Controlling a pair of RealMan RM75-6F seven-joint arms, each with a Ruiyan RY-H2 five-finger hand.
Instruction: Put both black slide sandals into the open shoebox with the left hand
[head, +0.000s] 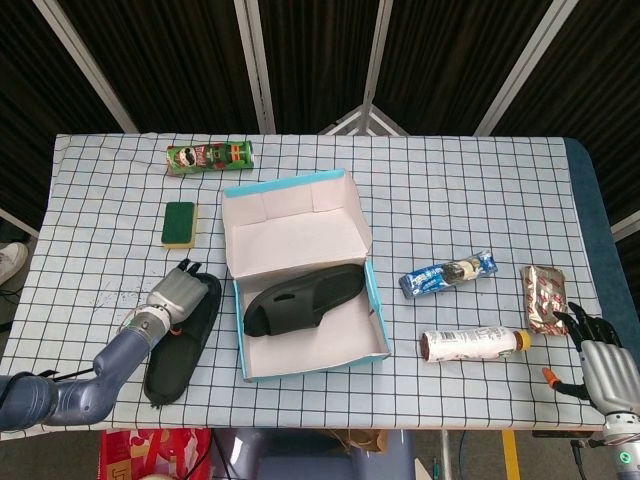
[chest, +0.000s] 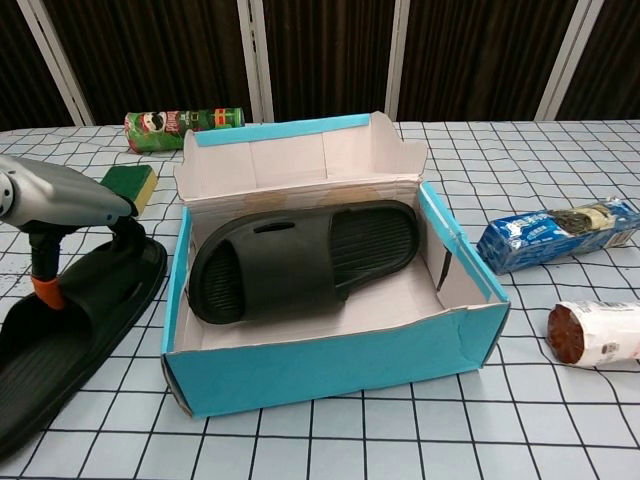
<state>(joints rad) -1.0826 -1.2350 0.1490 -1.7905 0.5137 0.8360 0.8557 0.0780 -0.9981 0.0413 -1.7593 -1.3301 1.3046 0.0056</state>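
Note:
One black slide sandal (head: 303, 298) (chest: 300, 260) lies flat inside the open blue shoebox (head: 372, 290) (chest: 330, 365). The other black sandal (head: 170, 352) (chest: 60, 340) lies on the checked cloth just left of the box. My left hand (head: 172, 295) (chest: 60, 205) grips that sandal's strap end. Its fingers (chest: 127, 236) reach over the far side and its orange-tipped thumb (chest: 44, 288) presses down on the near side. My right hand (head: 598, 358) rests open at the table's front right corner, holding nothing; the chest view does not show it.
A green chips can (head: 210, 155) (chest: 183, 127) and a green sponge (head: 179, 222) (chest: 128, 183) lie behind the left hand. Right of the box lie a blue snack packet (head: 448, 273) (chest: 555, 233), a bottle (head: 475, 343) (chest: 598, 333) and a brown packet (head: 545, 296).

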